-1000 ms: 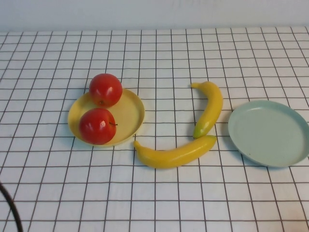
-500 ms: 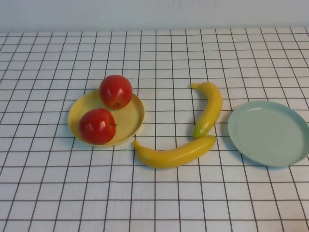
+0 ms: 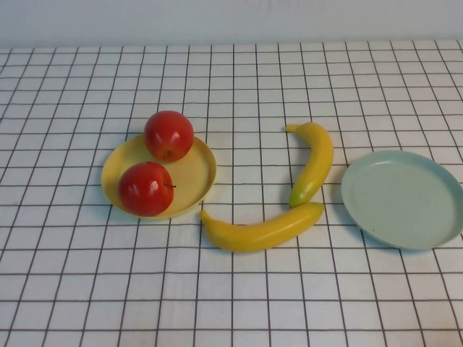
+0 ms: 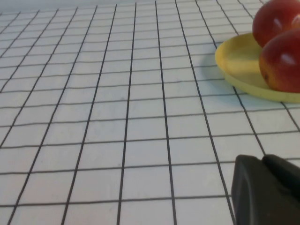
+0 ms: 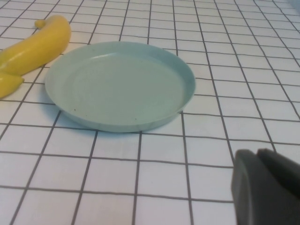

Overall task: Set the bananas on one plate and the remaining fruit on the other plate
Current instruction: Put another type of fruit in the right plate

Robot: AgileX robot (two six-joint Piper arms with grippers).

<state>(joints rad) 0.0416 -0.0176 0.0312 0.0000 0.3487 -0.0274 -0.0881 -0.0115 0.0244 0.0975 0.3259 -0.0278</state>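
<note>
Two red apples, one at the front and one at the back rim, sit on the yellow plate at the left. Two yellow bananas lie on the cloth between the plates, one upright in view, one across the front. The mint plate at the right holds nothing. Neither gripper shows in the high view. My left gripper is shut and empty over the cloth, short of the yellow plate. My right gripper is shut and empty, short of the mint plate.
A white cloth with a black grid covers the table. A pale wall runs along the far edge. The bananas show beside the mint plate in the right wrist view.
The rear apple rolled right along the yellow plate's back rim, then settled slightly back left. A dark cable at the lower left corner has left the high view.
</note>
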